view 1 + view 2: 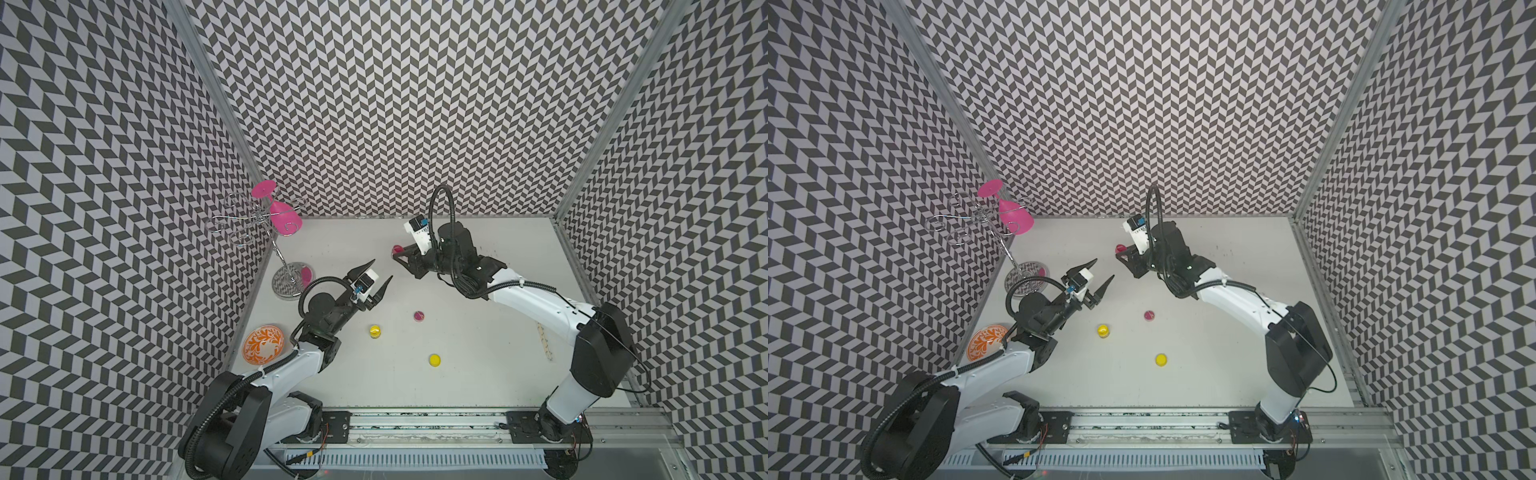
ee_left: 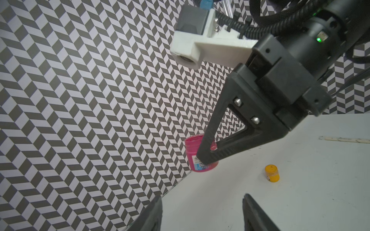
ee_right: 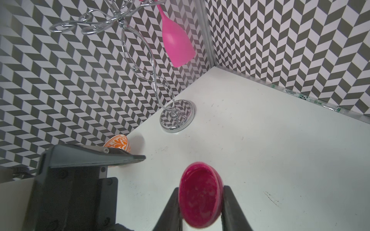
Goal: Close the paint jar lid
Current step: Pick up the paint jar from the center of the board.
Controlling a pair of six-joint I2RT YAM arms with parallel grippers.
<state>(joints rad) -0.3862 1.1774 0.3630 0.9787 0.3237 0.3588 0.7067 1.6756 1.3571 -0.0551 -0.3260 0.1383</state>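
A small magenta paint jar (image 1: 397, 249) (image 1: 1121, 248), its mouth uncovered, is raised off the white table near the back. My right gripper (image 1: 395, 254) (image 3: 201, 188) is shut on its sides; the right wrist view looks into the jar (image 3: 200, 194). The left wrist view shows the labelled jar (image 2: 190, 152) behind one right finger (image 2: 230, 128). A magenta lid (image 1: 419, 316) (image 1: 1149, 316) lies alone mid-table. My left gripper (image 1: 382, 269) (image 1: 1104, 268) (image 2: 202, 197) is open and holds nothing, left of the jar and behind the lid.
A yellow jar (image 1: 375, 331) (image 2: 271, 173) and a yellow lid (image 1: 434, 359) sit in front of the magenta lid. A chrome glass rack (image 1: 291, 280) holding a pink glass (image 1: 282, 220) stands back left. An orange bowl (image 1: 264, 345) is left; a wooden stick (image 1: 545, 340) is right.
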